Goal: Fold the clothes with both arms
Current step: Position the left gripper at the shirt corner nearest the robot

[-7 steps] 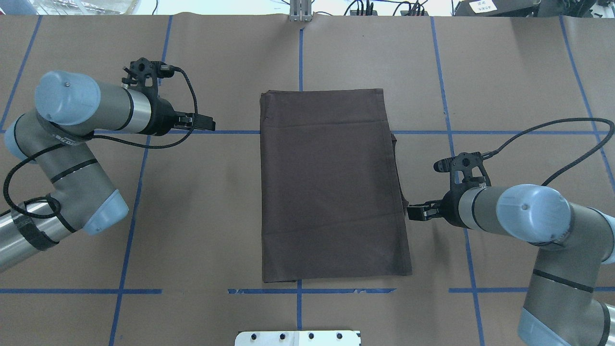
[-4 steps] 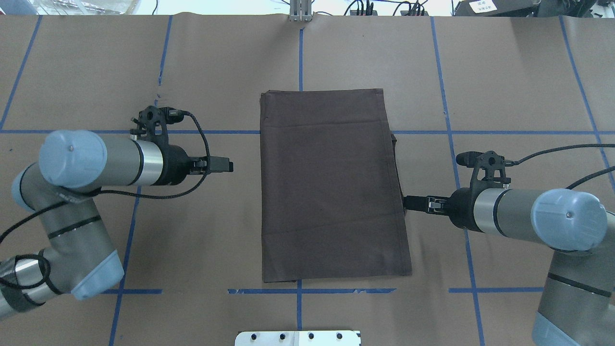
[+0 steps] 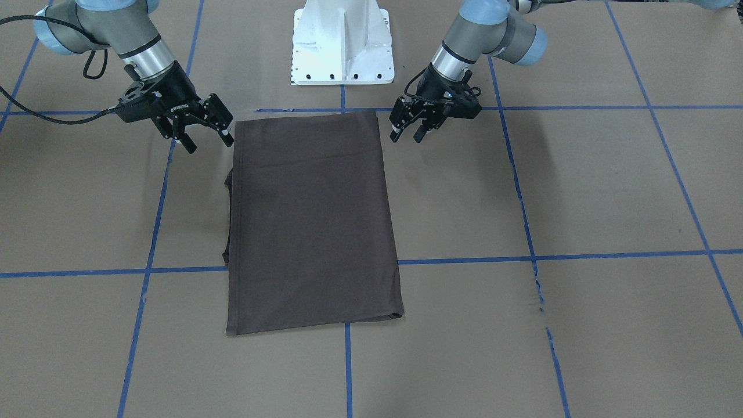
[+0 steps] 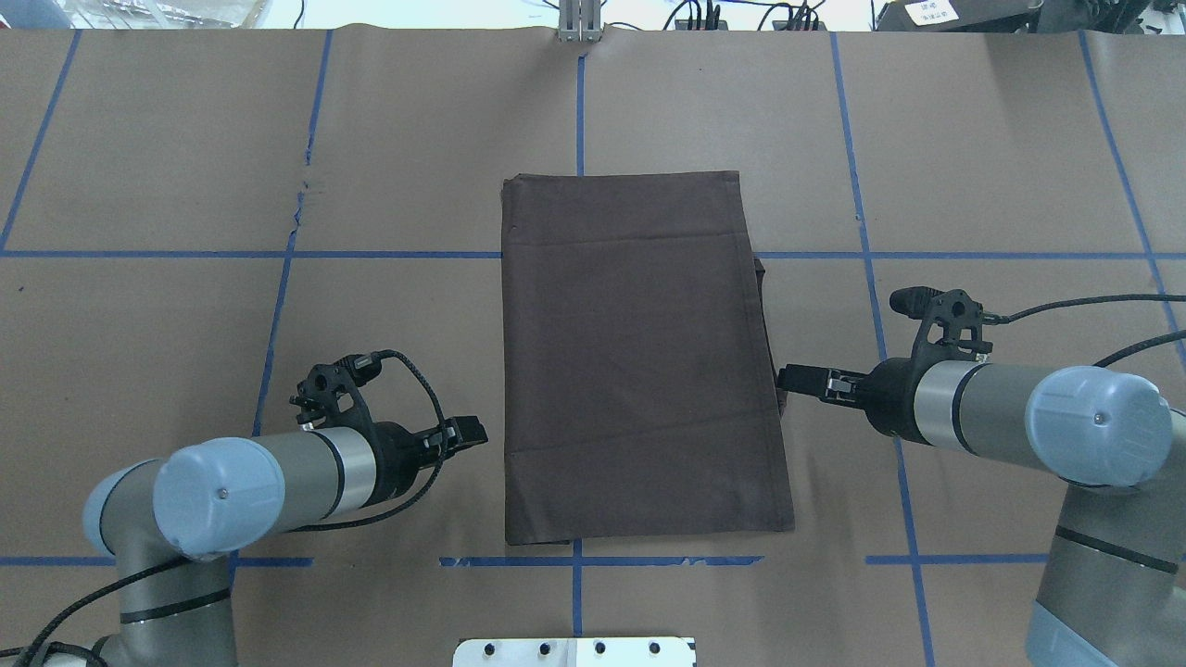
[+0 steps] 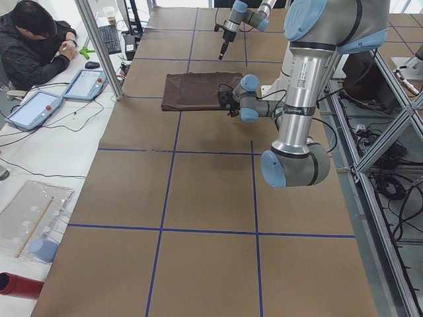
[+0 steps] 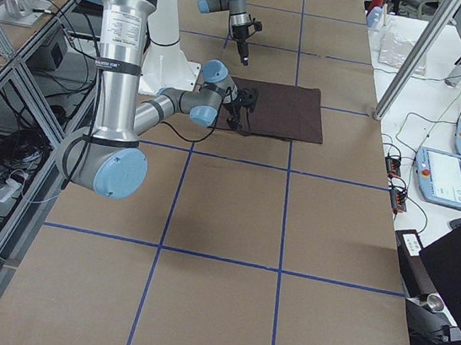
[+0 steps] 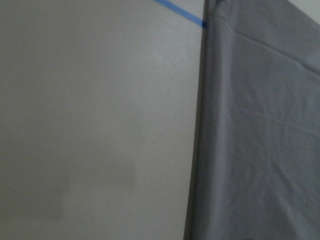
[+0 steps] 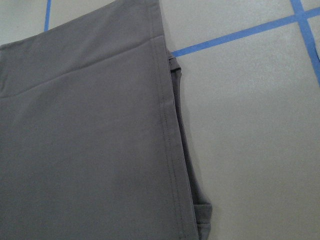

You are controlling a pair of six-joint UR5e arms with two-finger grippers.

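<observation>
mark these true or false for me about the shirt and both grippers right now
1. The T-shirt lies folded into a rectangle on the table. True.
2. The left gripper is clamped on the T-shirt. False: its jaws are open beside the cloth and hold nothing.
3. The right gripper has its jaws open. True.
4. Both grippers are on the same side of the T-shirt. False: one is at each long side.
</observation>
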